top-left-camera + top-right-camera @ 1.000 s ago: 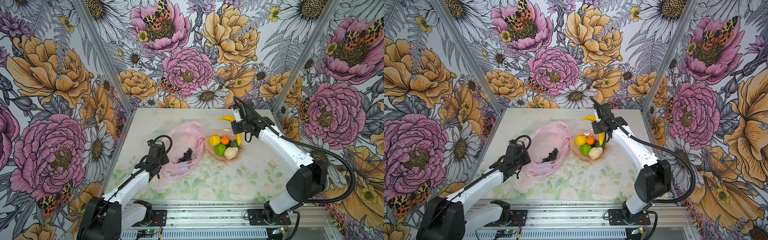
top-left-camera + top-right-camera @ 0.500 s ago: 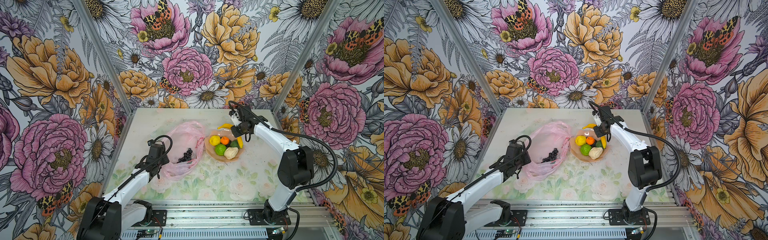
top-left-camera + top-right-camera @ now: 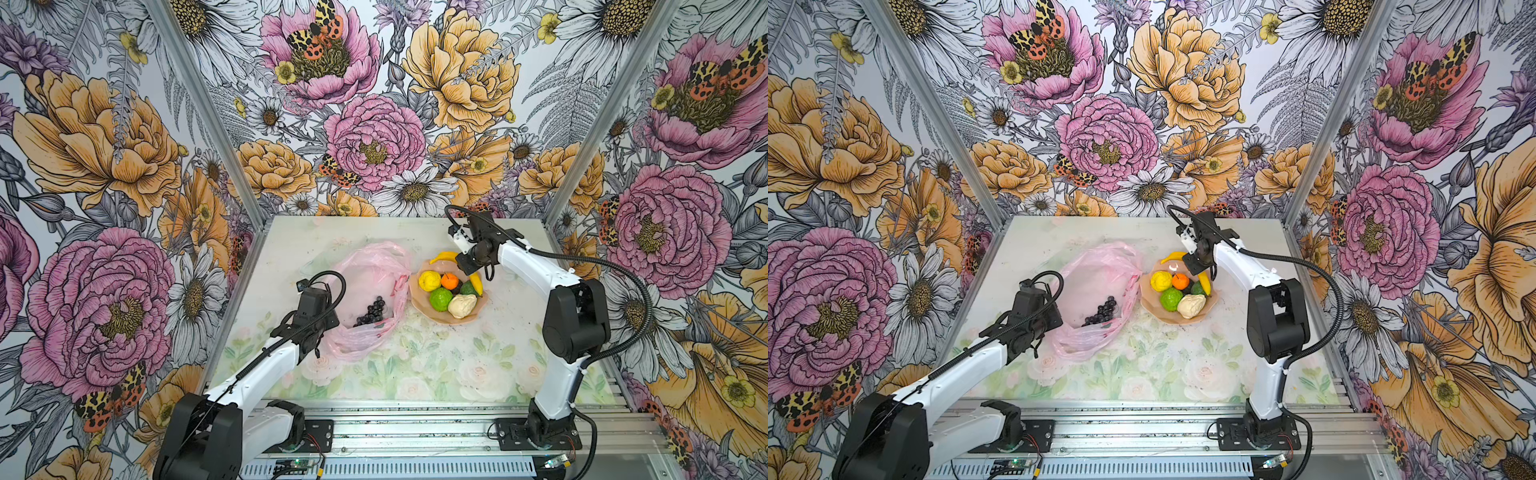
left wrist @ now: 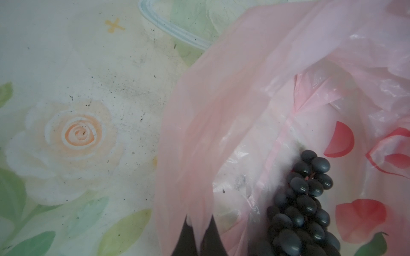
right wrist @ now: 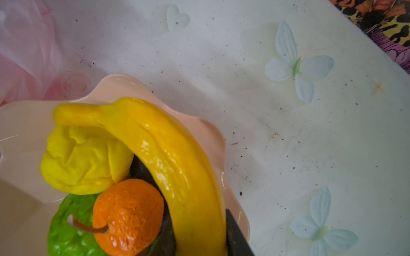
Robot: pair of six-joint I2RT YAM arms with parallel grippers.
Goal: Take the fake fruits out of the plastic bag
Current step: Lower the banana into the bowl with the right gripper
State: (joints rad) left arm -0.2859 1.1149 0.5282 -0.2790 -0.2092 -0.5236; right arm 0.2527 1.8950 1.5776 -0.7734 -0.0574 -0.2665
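We lowered our right claw (image 5: 202,235), clamped around the banana (image 5: 155,153), to the bowl (image 5: 211,131) rim; our left claw (image 4: 199,232) stays pinched on the plastic bag (image 4: 221,106), grapes (image 4: 299,199) just beside.

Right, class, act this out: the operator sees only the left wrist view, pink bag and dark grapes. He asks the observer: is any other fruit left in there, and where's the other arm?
Observer: In both top views the grape bunch is the only fruit showing inside the plastic bag.
Operator: And the right arm?
Observer: The right gripper is shut on the banana, over the peach bowl beside the bag.
Operator: What's in the bowl?
Observer: Lemon, orange, lime, avocado and a cream lumpy piece.
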